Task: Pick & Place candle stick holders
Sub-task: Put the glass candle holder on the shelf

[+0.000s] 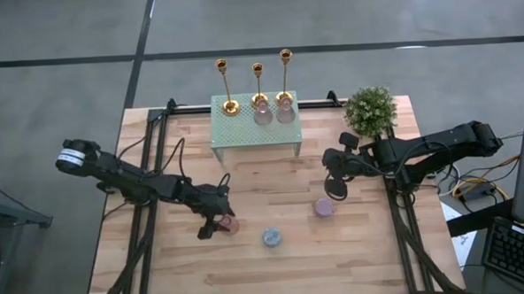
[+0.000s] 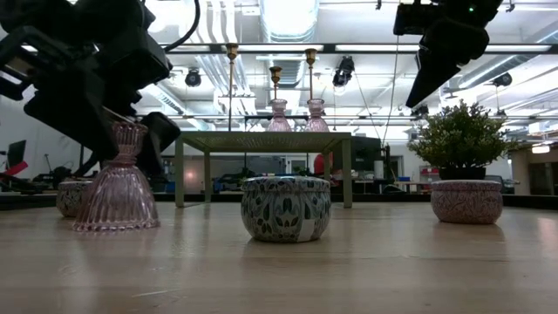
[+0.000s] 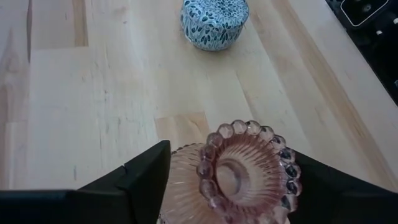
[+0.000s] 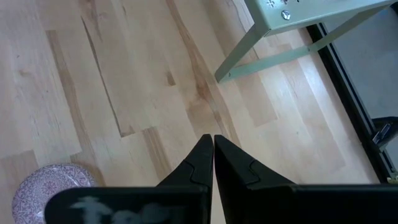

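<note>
Three gold candle stick holders (image 1: 258, 83) stand on the green perforated stand (image 1: 244, 134) at the table's far side, with two pink glass holders (image 1: 274, 111) beside them. A third pink glass holder (image 3: 242, 174) stands upright on its flared base on the table, left of centre. My left gripper (image 1: 219, 224) is open, slanting down, with one finger on each side of this holder's upper part (image 2: 122, 131). My right gripper (image 4: 213, 140) is shut and hangs above the table right of centre, holding nothing. My left gripper has its fingers (image 3: 143, 177) close on either side of the pink glass holder's beaded top rim (image 3: 289, 158). I cannot tell whether they touch it. The holder stands upright on the table.
A blue-patterned tin (image 1: 272, 238) sits near the table's middle front, just right of the left gripper. A pink-patterned tin (image 1: 324, 206) lies below the right gripper. A potted plant (image 1: 371, 111) stands at the far right. Bare wood lies in front.
</note>
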